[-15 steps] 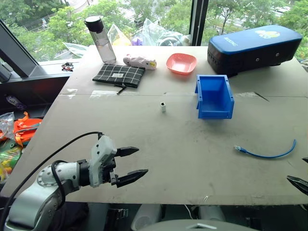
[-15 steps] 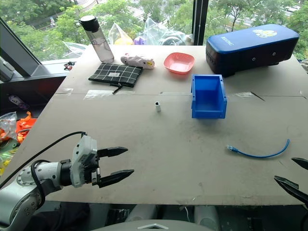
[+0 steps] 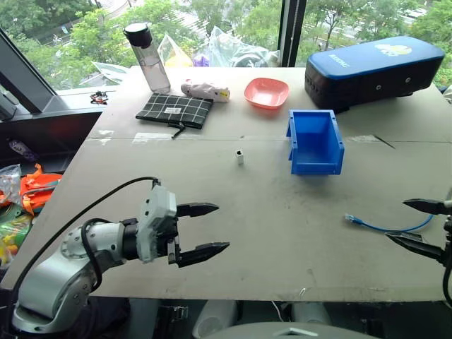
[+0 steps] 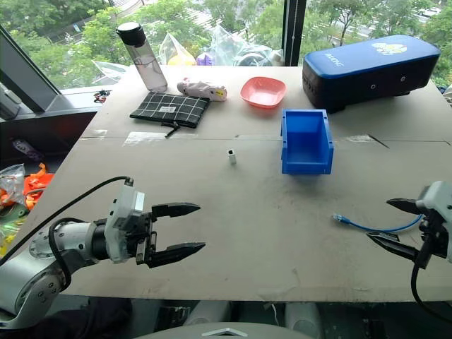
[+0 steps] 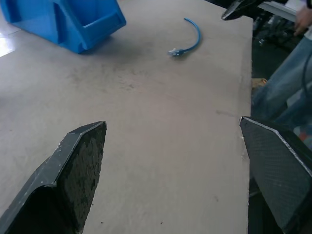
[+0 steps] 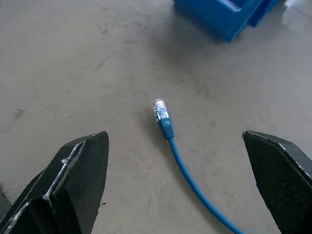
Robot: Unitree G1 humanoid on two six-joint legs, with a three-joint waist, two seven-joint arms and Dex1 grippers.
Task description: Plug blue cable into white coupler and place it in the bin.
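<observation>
Left eye view: one blue cable (image 3: 387, 227) lies loose on the table (image 3: 268, 233) at the robot's right, curved, its clear plug end pointing toward the middle of the table. One white coupler (image 3: 240, 157) stands alone mid-table, well apart from the cable and just left of the bin. One bin (image 3: 314, 142) sits beyond the cable, nothing visible inside it, open lip facing the robot. Two grippers: the left gripper (image 3: 205, 229) hovers over the near left part of the table, jaws spread wide, holding nothing; the right gripper (image 4: 394, 224) sits at the right edge, jaws also wide apart and holding nothing, with the cable's far end lying between its two fingers as seen from above (contact cannot be told). Right wrist view shows the plug (image 6: 160, 111) on bare table between the two open fingers (image 6: 73, 180), not touched. At the back: one coral bowl (image 3: 266, 92), one dark-blue case (image 3: 371, 70), one checked pouch (image 3: 174, 110), one clear bottle (image 3: 147, 58) with a black cap, one small pink item (image 3: 205, 90) beside the pouch. Left wrist view shows a person's trouser leg (image 5: 280, 92) past the table edge.
</observation>
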